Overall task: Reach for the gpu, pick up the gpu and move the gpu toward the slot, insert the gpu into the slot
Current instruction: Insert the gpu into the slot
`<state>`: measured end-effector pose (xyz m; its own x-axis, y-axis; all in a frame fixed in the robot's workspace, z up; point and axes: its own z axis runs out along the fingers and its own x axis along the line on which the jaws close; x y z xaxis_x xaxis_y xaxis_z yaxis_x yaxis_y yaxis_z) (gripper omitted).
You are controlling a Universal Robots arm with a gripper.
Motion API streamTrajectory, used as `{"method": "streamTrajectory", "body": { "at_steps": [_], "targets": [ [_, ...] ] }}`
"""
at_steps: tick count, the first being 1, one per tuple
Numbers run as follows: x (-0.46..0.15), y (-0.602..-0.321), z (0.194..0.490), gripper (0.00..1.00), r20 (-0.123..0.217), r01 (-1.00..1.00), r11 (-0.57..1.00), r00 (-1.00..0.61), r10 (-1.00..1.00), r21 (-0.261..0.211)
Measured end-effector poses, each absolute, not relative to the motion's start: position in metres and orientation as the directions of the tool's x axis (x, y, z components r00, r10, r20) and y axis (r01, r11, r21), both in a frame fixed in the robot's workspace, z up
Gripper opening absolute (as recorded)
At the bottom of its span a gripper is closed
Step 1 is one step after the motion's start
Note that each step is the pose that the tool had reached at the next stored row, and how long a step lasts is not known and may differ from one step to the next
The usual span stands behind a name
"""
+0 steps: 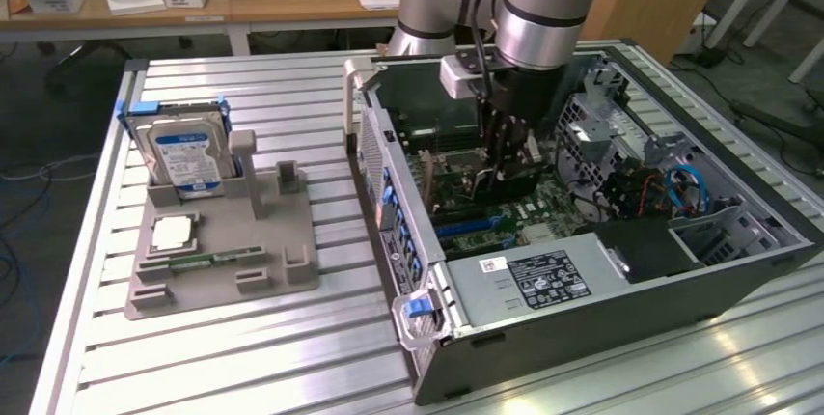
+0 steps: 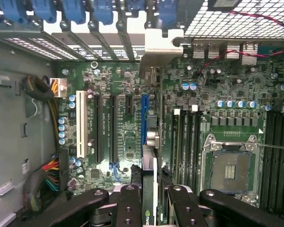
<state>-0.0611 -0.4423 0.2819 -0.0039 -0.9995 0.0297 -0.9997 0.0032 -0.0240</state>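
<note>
My gripper (image 1: 507, 172) reaches down into the open computer case (image 1: 721, 280) and is shut on the gpu (image 1: 518, 185), a dark card held on edge just above the motherboard. In the wrist view the gpu (image 2: 149, 172) runs edge-on between the two black fingers (image 2: 130, 201), and its grey metal bracket (image 2: 163, 45) lies against the rear expansion openings. The card lines up along the blue slot (image 2: 144, 118). I cannot tell whether its lower edge touches the slot.
A silver hard drive (image 1: 187, 150) stands in a grey holder (image 1: 219, 251) on the exterior view's left, with a memory stick (image 1: 212, 262) and a processor chip (image 1: 174, 232). Inside the case are the power supply (image 1: 541, 280), a processor socket (image 2: 232, 165) and cable bundles (image 2: 45, 177).
</note>
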Motion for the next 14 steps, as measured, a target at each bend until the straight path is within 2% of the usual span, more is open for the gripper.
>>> {"method": "streamTrajectory", "body": {
  "at_steps": [14],
  "targets": [
    [-0.0657, -0.4482, 0.2813, 0.26, 0.030, -1.000, 0.003, -0.004, -1.000, -0.024]
  ]
}}
